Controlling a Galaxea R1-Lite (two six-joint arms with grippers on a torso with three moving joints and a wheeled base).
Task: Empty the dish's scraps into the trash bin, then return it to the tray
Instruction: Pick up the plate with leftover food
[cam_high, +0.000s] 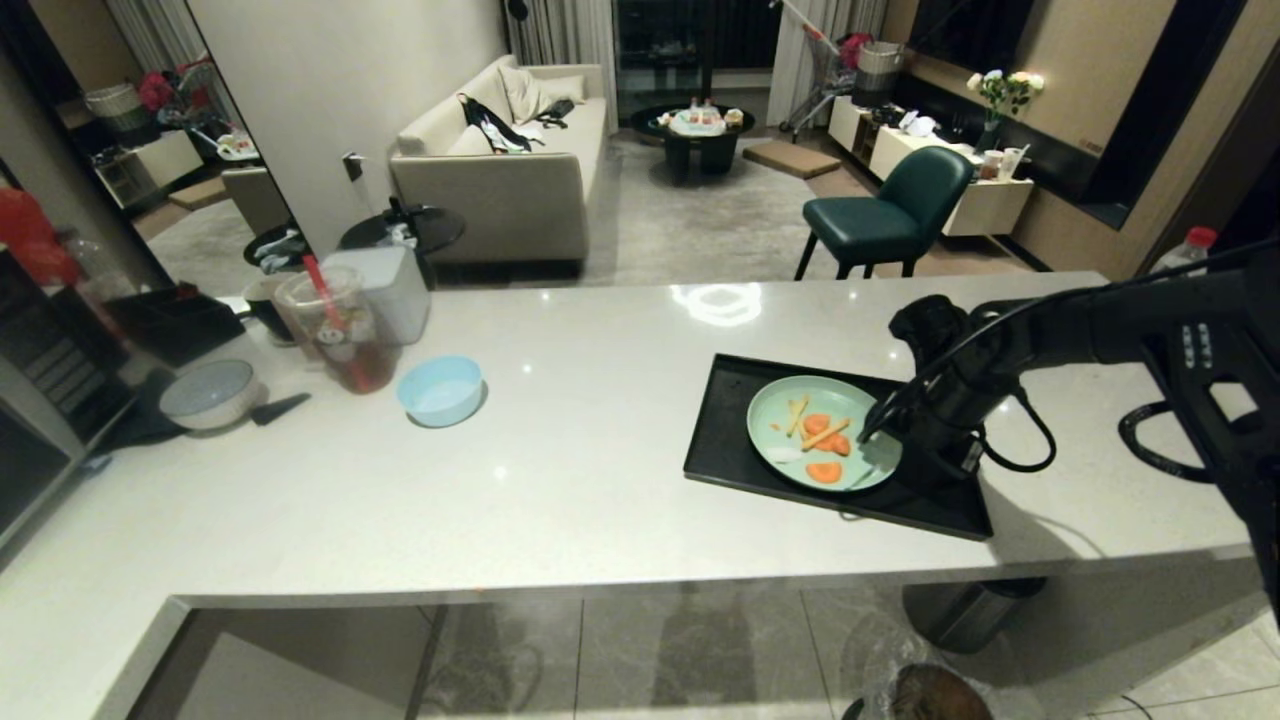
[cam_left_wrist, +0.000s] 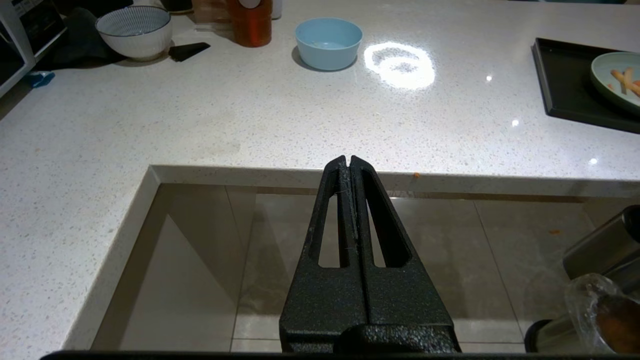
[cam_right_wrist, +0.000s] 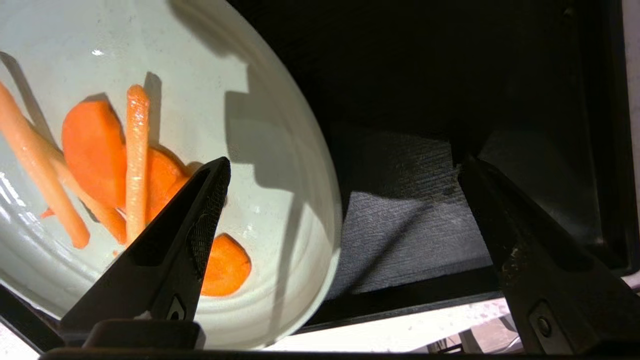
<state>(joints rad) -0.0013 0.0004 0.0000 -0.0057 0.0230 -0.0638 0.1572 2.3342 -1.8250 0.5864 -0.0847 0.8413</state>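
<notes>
Nearest the head camera, at the bottom right of the frame, the trash bin (cam_high: 935, 695) stands on the tiled floor below the counter (cam_high: 560, 470) edge, its clear liner bag visible around the rim; a second steel bin (cam_high: 970, 610) stands just behind it, partly under the counter's overhang.

On the counter, right of centre in the head view, the black tray (cam_high: 735, 440) lies flat with the mint-green dish (cam_high: 775, 420) resting on it. The scraps (cam_high: 822, 438), orange carrot slices and pale sticks, lie in the middle of the dish.

From the right side of the frame the right arm reaches in, and the right end effector (cam_high: 880, 440) is low over the dish's right rim. In the right wrist view its fingers (cam_right_wrist: 190, 235) are spread wide and grasp nothing: one is over the dish's inside near the carrot slices, the other over the bare tray, so the rim lies between them.

The left end effector (cam_left_wrist: 350, 165) is parked above the counter's height, out past its edge, fingers pressed together and empty.

Toward the left of the head view sit a light-blue bowl (cam_high: 440, 390), a plastic cup of dark drink (cam_high: 340, 335) and a grey-white bowl (cam_high: 210, 393).
</notes>
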